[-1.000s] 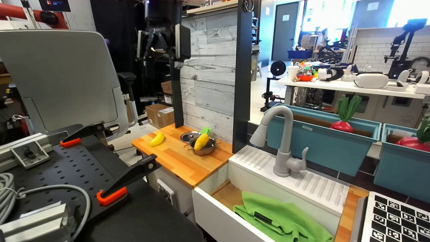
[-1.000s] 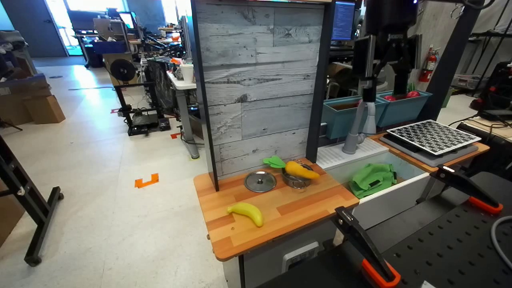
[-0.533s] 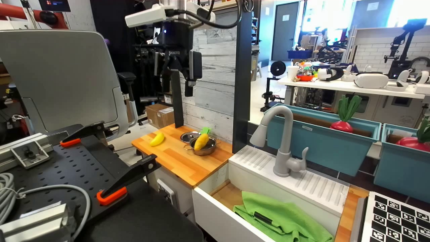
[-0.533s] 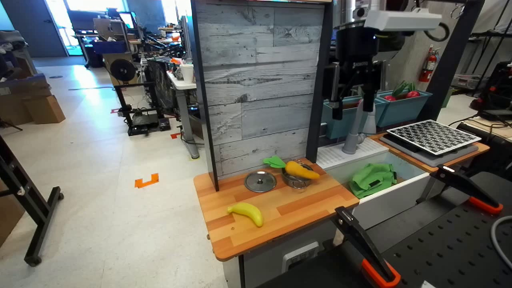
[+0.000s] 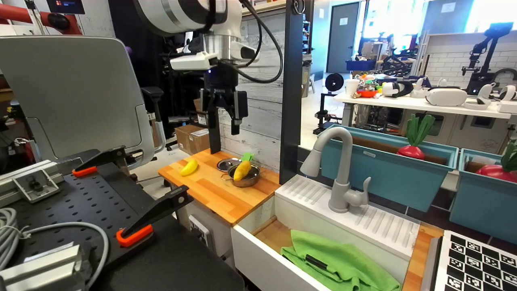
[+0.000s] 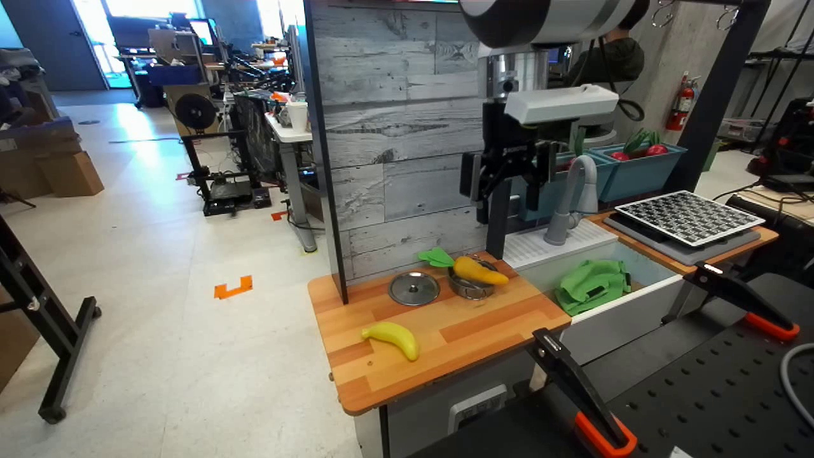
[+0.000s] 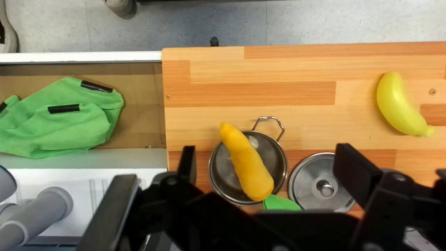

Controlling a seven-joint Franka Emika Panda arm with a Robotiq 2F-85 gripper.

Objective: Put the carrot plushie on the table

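Fingers point(image 7: 353, 174) spread apart, I see the carrot plushie point(image 7: 245, 162) below, lying slantwise across the metal pot point(image 7: 224, 174) (tip point(image 7: 227, 130) jutting out toward the sink point(image 7: 143, 115), green leaves point(image 7: 280, 203) beside the lid point(image 7: 313, 179)).

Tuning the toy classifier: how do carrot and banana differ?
Colour: carrot orange-yellow with green leaves; banana yellow, leafless.
Shape: carrot nearly straight; banana curved.
Place: carrot lies across the pot; banana lies on the table.
Shared: both yellowish, elongated, neither in the gripper.

Matt fabric carrot plushie point(image 7: 246, 164), smooth wd. table point(image 7: 244, 94), shiny mtl. pot point(image 7: 271, 153) & lid point(image 7: 325, 190)
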